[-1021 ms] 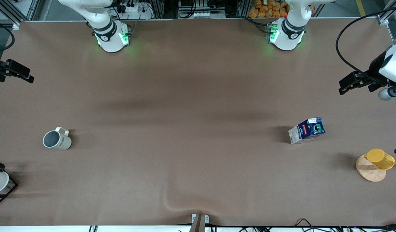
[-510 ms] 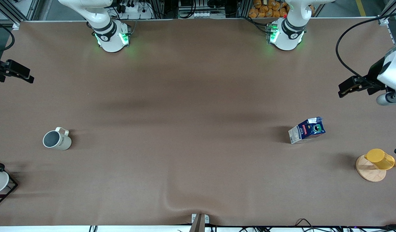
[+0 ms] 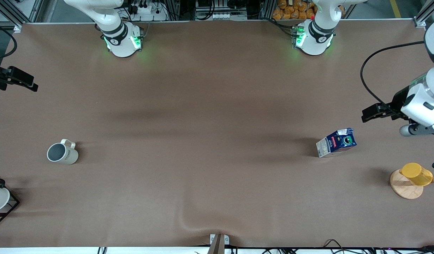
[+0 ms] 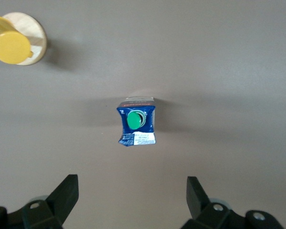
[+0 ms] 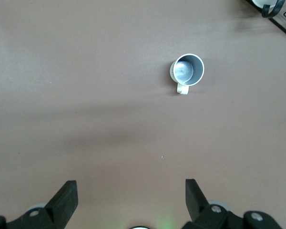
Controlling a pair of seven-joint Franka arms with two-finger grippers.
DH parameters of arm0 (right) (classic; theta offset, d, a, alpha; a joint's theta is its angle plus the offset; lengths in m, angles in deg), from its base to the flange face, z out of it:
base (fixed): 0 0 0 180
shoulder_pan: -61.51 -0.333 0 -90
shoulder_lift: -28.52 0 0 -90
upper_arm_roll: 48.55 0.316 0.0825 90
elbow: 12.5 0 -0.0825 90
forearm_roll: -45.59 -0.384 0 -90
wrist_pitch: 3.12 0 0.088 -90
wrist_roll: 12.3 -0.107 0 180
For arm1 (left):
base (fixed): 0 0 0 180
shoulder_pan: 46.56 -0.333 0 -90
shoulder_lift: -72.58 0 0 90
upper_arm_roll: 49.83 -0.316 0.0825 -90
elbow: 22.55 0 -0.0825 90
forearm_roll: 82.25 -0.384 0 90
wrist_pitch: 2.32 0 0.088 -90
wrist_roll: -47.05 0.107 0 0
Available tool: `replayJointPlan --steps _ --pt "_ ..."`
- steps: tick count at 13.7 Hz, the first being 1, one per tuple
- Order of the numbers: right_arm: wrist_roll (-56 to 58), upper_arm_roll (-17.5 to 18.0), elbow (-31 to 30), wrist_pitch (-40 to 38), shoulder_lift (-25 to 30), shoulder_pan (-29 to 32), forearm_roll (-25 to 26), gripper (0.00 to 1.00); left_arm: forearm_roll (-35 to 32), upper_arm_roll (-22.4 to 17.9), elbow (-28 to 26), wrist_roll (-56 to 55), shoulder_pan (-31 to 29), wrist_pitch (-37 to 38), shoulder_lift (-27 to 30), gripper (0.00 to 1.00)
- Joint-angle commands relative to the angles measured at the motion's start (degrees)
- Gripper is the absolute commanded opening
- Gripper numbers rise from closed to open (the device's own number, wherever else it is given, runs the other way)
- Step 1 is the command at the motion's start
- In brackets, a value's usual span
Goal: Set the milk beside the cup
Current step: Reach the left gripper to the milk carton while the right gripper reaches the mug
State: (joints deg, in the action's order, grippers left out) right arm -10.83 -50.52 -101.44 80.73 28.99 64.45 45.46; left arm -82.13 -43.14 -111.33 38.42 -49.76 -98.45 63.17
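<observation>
The milk stands upright toward the left arm's end of the table, a dark blue carton with a green cap. In the left wrist view the milk shows from above. My left gripper hangs open over bare table between the milk and the table's end, and the left gripper has nothing between its fingers. The cup, beige with a dark grey inside, stands toward the right arm's end. My right gripper waits open at that end; from the right gripper the cup shows below.
A yellow cup hangs on a wooden mug stand nearer the front camera than the milk. A white cup in a black wire frame stands near the beige cup. The table cover has a wrinkle by the front edge.
The left arm has swung its gripper down the table's end and closer to the milk. The right arm, the milk and the cup have stayed put.
</observation>
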Motion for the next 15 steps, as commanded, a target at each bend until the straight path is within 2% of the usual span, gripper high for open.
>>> replayJointPlan --steps 1,5,8,10,12,15 --pt "-0.4 0.7 -0.4 0.6 -2.8 2.1 0.7 1.00 1.5 0.0 1.3 0.4 -0.3 -0.3 -2.5 1.00" --pt "0.1 0.7 -0.3 7.4 -11.5 4.3 1.0 1.00 1.5 0.0 1.0 0.0 -0.1 -2.0 -4.6 1.00" --pt "1.8 0.7 -0.1 14.8 -20.7 5.2 4.9 1.00 1.5 0.1 0.4 -1.3 0.1 -2.3 -4.7 1.00" --pt "2.7 0.7 0.4 19.3 -25.9 6.1 5.4 1.00 1.5 0.1 -2.7 -1.3 -0.1 -4.6 -4.5 1.00" --pt "9.1 0.7 0.5 23.6 -29.8 8.1 5.0 1.00 1.1 0.1 -5.9 -1.2 -0.2 -7.0 -4.2 1.00" --pt "10.2 0.8 0.4 29.1 -33.7 8.4 4.4 1.00 1.0 0.0 -9.0 -1.2 -0.3 -10.7 -3.9 1.00"
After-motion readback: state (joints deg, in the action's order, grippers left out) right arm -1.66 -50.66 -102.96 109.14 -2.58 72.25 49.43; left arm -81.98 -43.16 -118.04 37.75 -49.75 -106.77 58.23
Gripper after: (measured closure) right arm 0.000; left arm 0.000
